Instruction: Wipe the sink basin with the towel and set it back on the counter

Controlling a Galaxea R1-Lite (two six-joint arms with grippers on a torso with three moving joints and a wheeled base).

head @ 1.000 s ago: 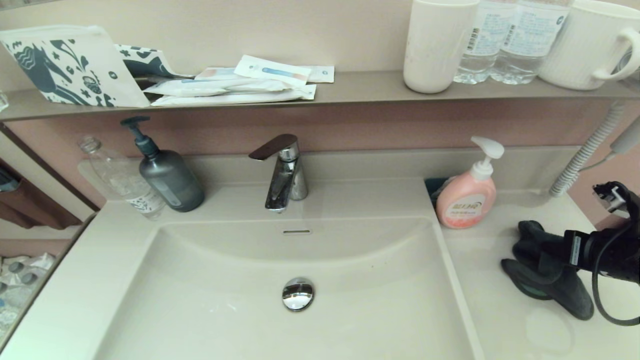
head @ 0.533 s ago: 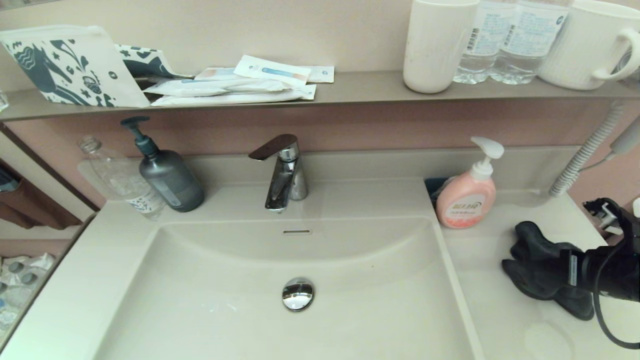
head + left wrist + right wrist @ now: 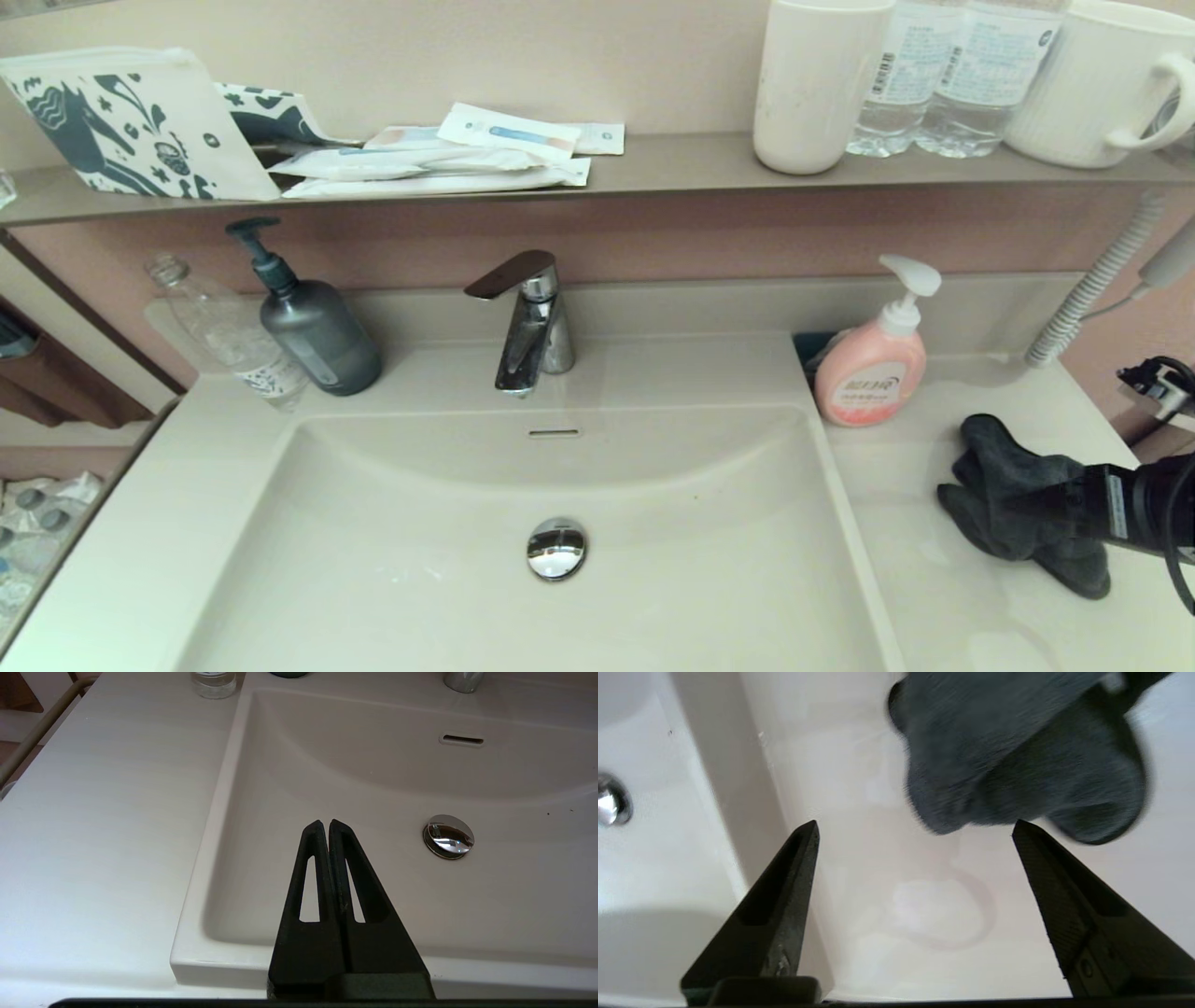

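Observation:
The dark grey towel (image 3: pixel 1013 499) lies bunched on the right wing of the cream counter (image 3: pixel 934 616), beside the sink basin (image 3: pixel 420 560). My right arm (image 3: pixel 1158 513) reaches in from the right edge, at the towel's right side. In the right wrist view my right gripper (image 3: pixel 914 825) is open above the bare counter. The towel (image 3: pixel 1008 756) lies just beyond its tips, with nothing between the fingers. My left gripper (image 3: pixel 324 823) is shut and empty. It hangs over the basin's front left part (image 3: pixel 373 774), left of the chrome drain plug (image 3: pixel 448 836).
A pink soap dispenser (image 3: pixel 873 369) stands behind the towel, with a coiled hose (image 3: pixel 1092 289) to its right. The faucet (image 3: pixel 527 322) is at the back centre. A grey pump bottle (image 3: pixel 317 336) and a clear bottle (image 3: pixel 229 336) stand at the back left. The shelf above holds cups, bottles and packets.
My right arm has drawn back toward the right edge, away from the towel. The towel stays on the counter, its heap slightly settled.

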